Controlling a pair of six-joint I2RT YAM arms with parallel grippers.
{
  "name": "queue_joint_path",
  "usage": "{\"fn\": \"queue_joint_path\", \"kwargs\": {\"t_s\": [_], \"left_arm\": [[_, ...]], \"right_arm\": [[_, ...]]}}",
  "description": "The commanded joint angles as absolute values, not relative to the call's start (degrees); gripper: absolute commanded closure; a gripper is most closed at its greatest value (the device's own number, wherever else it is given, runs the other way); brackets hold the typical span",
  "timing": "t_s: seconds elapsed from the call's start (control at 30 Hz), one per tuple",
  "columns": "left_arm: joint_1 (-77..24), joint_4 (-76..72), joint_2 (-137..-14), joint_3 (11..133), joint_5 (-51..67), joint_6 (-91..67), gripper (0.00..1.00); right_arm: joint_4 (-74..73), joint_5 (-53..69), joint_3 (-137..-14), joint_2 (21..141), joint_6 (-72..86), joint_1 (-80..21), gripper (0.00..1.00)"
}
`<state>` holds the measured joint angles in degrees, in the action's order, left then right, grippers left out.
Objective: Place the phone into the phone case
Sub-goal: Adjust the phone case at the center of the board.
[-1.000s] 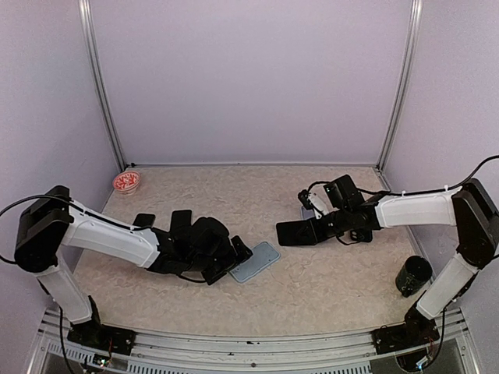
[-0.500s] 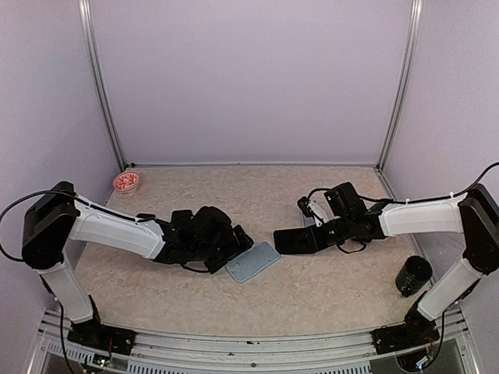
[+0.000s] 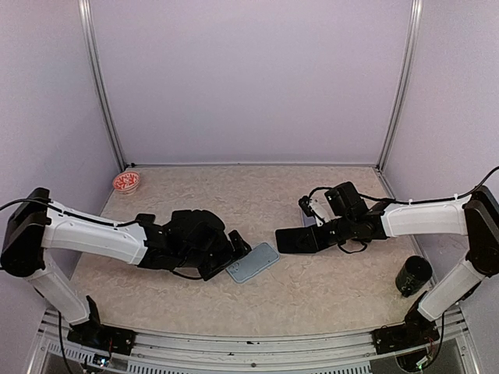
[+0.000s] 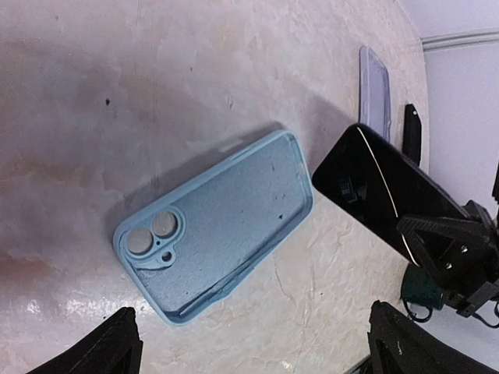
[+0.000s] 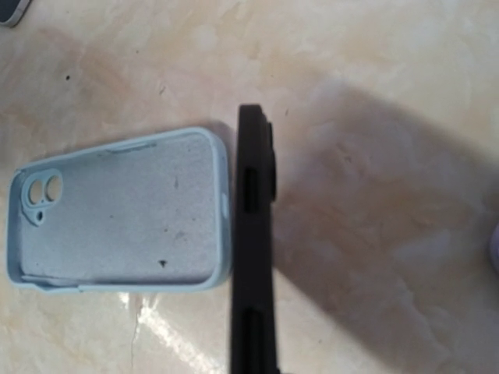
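1. In the right wrist view you lose the phone (image 5: 253,257) at the bottom edge; the grip on it lies out of frame.
2. In the left wrist view the right gripper (image 4: 437,241) hides the phone's far end from you.
3. There you see the left gripper's (image 4: 249,354) fingers (image 4: 109,347) only as dark tips, cut by the bottom edge.
4. The red dish's (image 3: 125,181) pattern is too small for you to read.

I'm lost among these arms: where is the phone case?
In the top view the blue phone case lies flat on the table, front of centre, between the left gripper and the black phone.
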<state>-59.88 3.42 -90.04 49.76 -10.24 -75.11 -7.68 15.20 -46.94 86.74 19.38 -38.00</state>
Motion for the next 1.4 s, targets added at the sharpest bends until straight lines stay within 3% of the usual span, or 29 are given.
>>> {"fn": "queue_joint_path", "kwargs": {"t_s": [0.0,0.9,1.37], "left_arm": [[-60.6,2.2,-93.7,48.6,-7.9,-76.4,0.01],[-56.6,-2.3,-100.3,49.8,-6.9,-74.4,0.01],[-53.9,-2.5,-105.5,56.1,-5.5,-68.0,0.01]], "right_arm": [[-7.2,15.4,-47.8,85.4,19.1,-38.5,1.00],[-6.2,16.7,-46.6,84.5,20.2,-41.7,1.00],[-10.3,17.3,-41.0,73.5,22.2,-43.2,1.00]]}}
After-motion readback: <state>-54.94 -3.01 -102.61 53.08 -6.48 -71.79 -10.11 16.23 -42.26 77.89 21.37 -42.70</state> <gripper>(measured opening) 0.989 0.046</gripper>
